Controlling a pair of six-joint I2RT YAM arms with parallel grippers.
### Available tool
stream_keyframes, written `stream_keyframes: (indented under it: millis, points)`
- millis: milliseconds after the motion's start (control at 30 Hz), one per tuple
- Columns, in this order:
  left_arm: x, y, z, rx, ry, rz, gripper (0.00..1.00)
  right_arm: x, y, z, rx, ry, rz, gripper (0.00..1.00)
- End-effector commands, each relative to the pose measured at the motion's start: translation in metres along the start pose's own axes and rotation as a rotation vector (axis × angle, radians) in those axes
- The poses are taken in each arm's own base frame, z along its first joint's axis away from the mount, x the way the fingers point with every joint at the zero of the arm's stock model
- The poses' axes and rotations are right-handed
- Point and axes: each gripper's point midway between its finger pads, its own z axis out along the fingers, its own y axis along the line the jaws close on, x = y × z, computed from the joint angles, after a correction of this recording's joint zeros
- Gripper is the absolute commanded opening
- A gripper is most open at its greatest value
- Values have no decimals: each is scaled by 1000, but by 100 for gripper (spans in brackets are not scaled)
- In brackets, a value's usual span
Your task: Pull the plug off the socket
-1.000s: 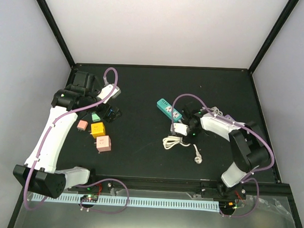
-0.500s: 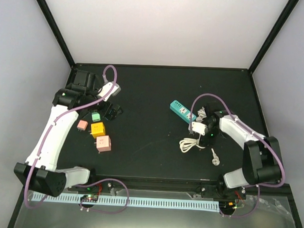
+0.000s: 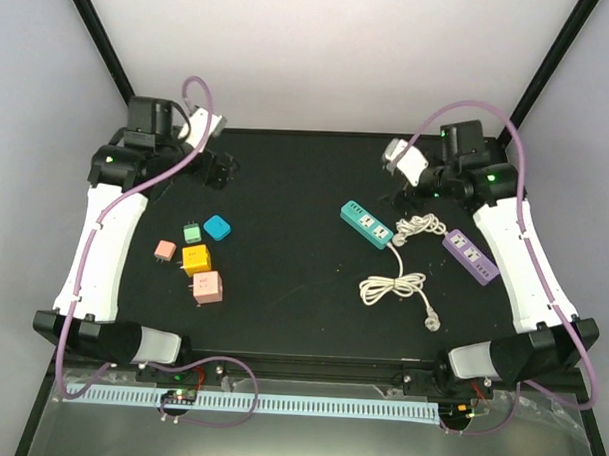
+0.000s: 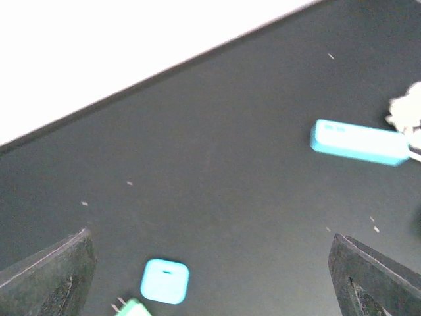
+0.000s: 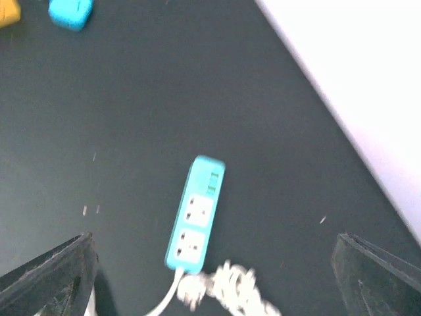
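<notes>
The teal socket strip (image 3: 370, 223) lies flat right of centre, and in the right wrist view both sockets of the teal strip (image 5: 195, 224) are empty. A white plug (image 5: 193, 290) on a bundled white cable (image 3: 417, 229) lies loose at the strip's cable end, touching the strip and its cord. My right gripper (image 3: 411, 190) hangs open above and behind the strip; its fingers frame the right gripper (image 5: 214, 280) view with nothing between them. My left gripper (image 3: 219, 168) is open at the back left, and the left gripper (image 4: 210, 283) is empty.
A purple socket strip (image 3: 469, 256) lies right of the teal one. The teal strip's own coiled cable (image 3: 392, 288) ends in a plug (image 3: 431, 318). Blue (image 3: 217, 227), green (image 3: 191, 233), salmon (image 3: 165, 250), yellow (image 3: 195, 258) and pink (image 3: 207, 286) adapters sit at left.
My right gripper opened, lifted off the strip and drew back to the rear right, uncovering the purple strip. The left arm pulled back too, uncovering the blue adapter.
</notes>
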Motion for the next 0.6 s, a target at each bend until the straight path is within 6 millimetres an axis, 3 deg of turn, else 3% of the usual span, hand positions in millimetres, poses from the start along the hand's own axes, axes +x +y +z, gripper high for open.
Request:
stream_keyframes:
  millis: [0, 133, 233, 367, 567]
  points:
    - [-29, 43, -25, -151, -113, -95, 99, -60, -20, -32, 61, -250, 192, 100]
    - [-16, 69, -21, -174, -108, -195, 99, -70, -40, -47, 147, -371, 314, 100]
    - [9, 88, -12, -172, -80, -263, 99, -53, -63, -57, 206, -458, 459, 100]
    - [46, 109, -7, -208, -48, -321, 99, -10, -92, -70, 285, -538, 667, 100]
    - [87, 119, -6, -237, 8, -365, 99, 58, -106, -64, 390, -516, 824, 100]
